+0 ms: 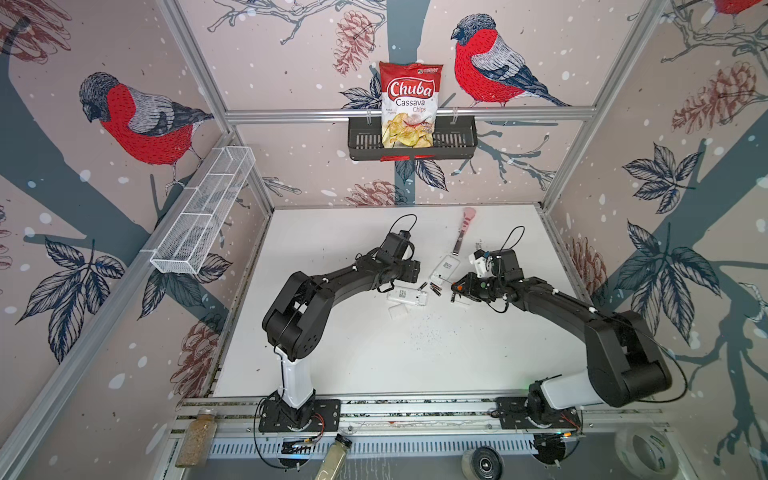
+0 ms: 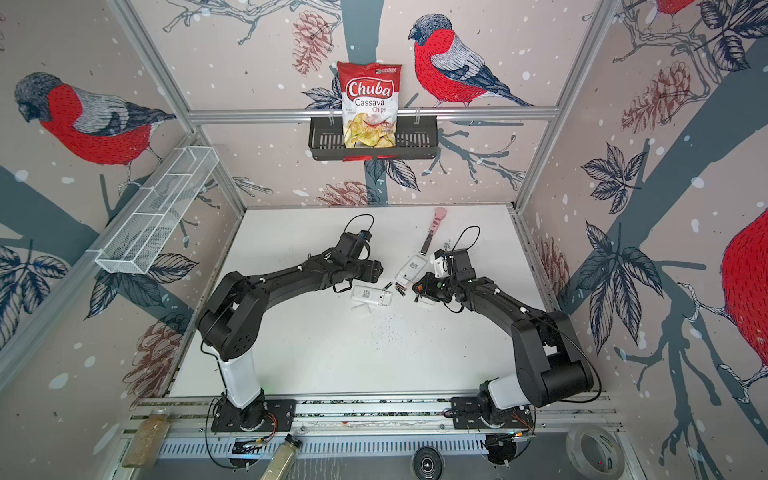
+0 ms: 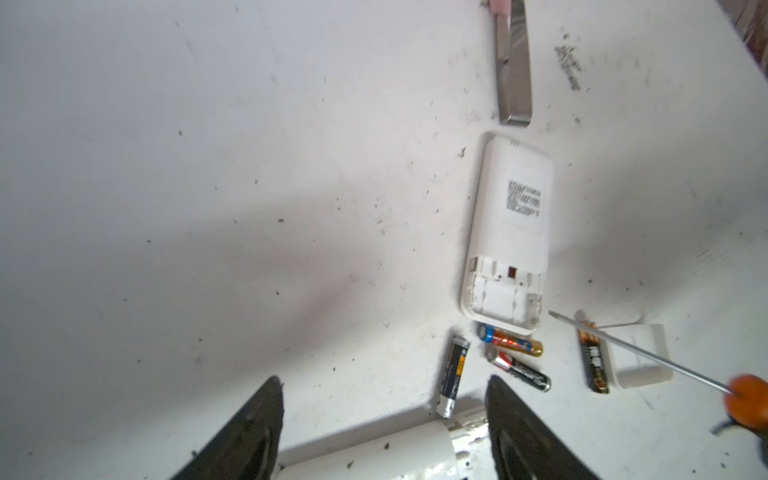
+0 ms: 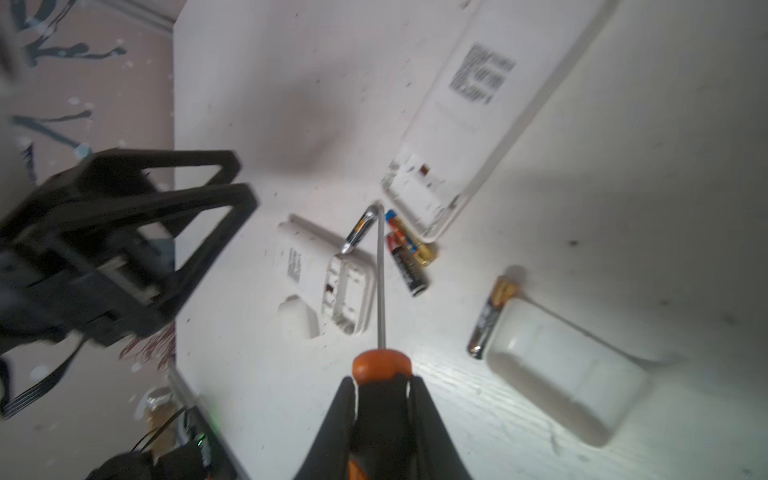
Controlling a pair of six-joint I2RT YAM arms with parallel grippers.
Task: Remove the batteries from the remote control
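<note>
Speckled white tabletop point(image 1: 374, 353) — bird-patterned walls point(image 1: 291, 166), loose batteries point(image 3: 513, 346)

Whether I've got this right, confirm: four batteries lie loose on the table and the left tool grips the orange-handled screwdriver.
Wrong arm: the right tool grips the orange-handled screwdriver, as the right wrist view shows. Four batteries do lie loose on the table.

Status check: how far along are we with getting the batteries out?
Done: larger remote and smaller remote both show empty compartments; four batteries lie loose on the table. In hand: right gripper grips the screwdriver; left gripper open, empty. Left: seemingly nothing to unload.
</note>
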